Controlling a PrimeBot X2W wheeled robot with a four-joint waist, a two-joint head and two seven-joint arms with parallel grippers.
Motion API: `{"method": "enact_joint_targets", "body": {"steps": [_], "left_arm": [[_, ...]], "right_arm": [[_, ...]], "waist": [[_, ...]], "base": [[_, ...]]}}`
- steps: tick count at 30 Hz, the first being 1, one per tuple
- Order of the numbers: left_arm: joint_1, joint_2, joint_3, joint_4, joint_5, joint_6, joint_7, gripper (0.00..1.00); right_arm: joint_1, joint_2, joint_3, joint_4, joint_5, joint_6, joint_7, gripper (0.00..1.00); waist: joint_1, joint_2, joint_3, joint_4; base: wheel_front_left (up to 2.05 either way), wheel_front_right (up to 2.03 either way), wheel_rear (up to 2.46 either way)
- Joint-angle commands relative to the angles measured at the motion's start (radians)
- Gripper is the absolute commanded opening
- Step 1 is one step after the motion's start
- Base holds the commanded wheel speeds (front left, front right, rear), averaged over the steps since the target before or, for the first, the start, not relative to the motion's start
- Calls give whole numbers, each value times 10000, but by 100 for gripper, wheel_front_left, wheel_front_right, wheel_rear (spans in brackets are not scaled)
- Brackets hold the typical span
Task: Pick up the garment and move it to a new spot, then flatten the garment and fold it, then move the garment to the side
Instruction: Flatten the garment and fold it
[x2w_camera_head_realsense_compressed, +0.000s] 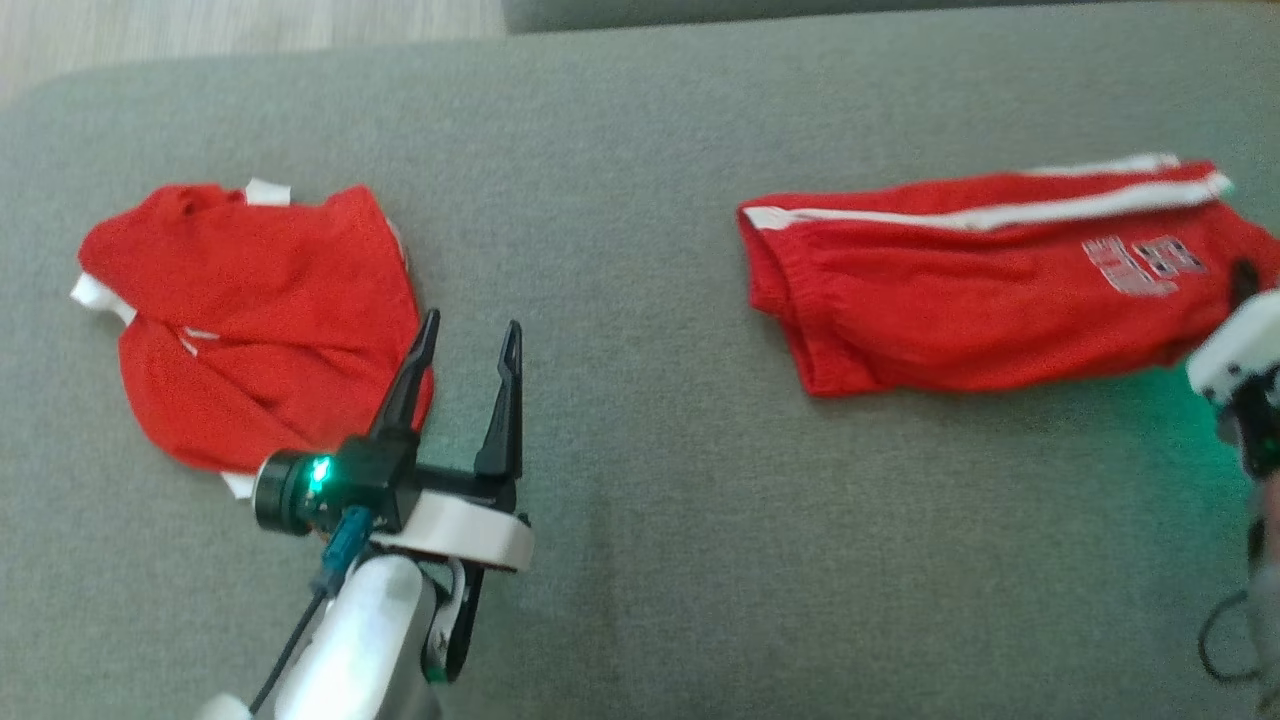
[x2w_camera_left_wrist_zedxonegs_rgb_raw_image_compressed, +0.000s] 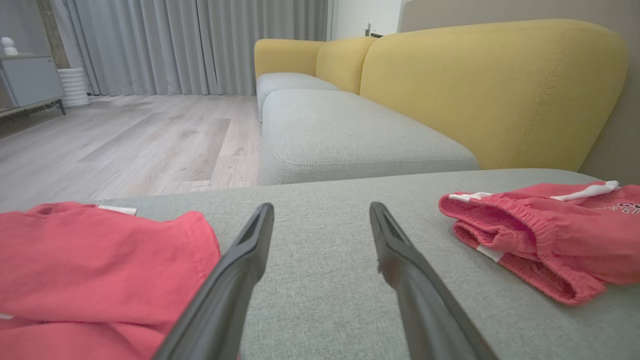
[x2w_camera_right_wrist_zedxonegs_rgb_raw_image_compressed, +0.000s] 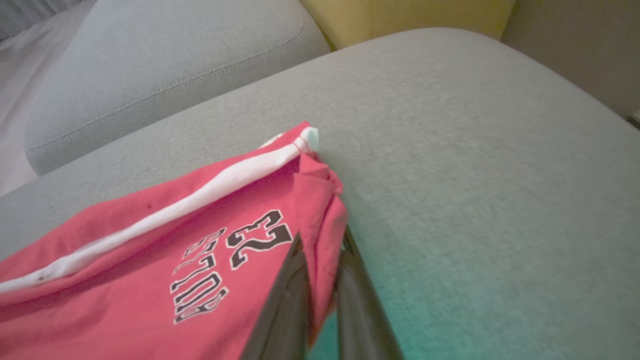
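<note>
The garment, red shorts (x2w_camera_head_realsense_compressed: 980, 290) with white side stripes and a "BULLS 23" print, lies on the grey seat cushion (x2w_camera_head_realsense_compressed: 640, 520) at the right. My right gripper (x2w_camera_head_realsense_compressed: 1243, 285) reaches in from the right edge. In the right wrist view it (x2w_camera_right_wrist_zedxonegs_rgb_raw_image_compressed: 322, 240) is shut on a pinched fold of the shorts' (x2w_camera_right_wrist_zedxonegs_rgb_raw_image_compressed: 150, 260) hem corner. My left gripper (x2w_camera_head_realsense_compressed: 472, 325) hovers open at the lower left, its fingers empty, and the shorts (x2w_camera_left_wrist_zedxonegs_rgb_raw_image_compressed: 550, 240) lie off to its right. In the left wrist view its fingers (x2w_camera_left_wrist_zedxonegs_rgb_raw_image_compressed: 321, 210) point across bare cushion.
A second red garment (x2w_camera_head_realsense_compressed: 250, 310), crumpled with white trim, lies at the left, touching my left gripper's left finger (x2w_camera_left_wrist_zedxonegs_rgb_raw_image_compressed: 240, 265). A yellow backrest (x2w_camera_left_wrist_zedxonegs_rgb_raw_image_compressed: 490, 90) rises behind the seat, another grey cushion (x2w_camera_left_wrist_zedxonegs_rgb_raw_image_compressed: 340, 135) continues beyond, and wooden floor (x2w_camera_left_wrist_zedxonegs_rgb_raw_image_compressed: 125, 145) lies to the left.
</note>
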Motion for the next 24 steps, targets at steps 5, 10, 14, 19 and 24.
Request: {"method": "enact_joint_targets", "body": {"steps": [5,10,14,19,24], "left_arm": [[281,53,489,-257,189,-91,-63,100],[502,55,568,-291,271,-130,-63,100],[576,47,602,-291,330,-159,-63,100],[611,45,672,-266,367,-183,-63,100],[650,68,735,-194,404,-192,-63,100]], "right_arm": [[1080,145,-597,-1295,10,-9,12,0],[1821,292,-1288,-2012,-233,-9,121,0],[1996,494,-1530,-2482,-285,-9,108,0],[1978,746,-1376,-3066,-155,-9,-94,0],[1968,1059,-399,-3878,678,-9,-576,0]], "waist": [[1,-1,-507,-207],[1,-1,-595,-108],[1,-1,-596,-22],[1,-1,-633,23],[1,-1,-884,9]], "base": [[0,0,0],[0,0,0],[0,0,0],[0,0,0],[0,0,0]]}}
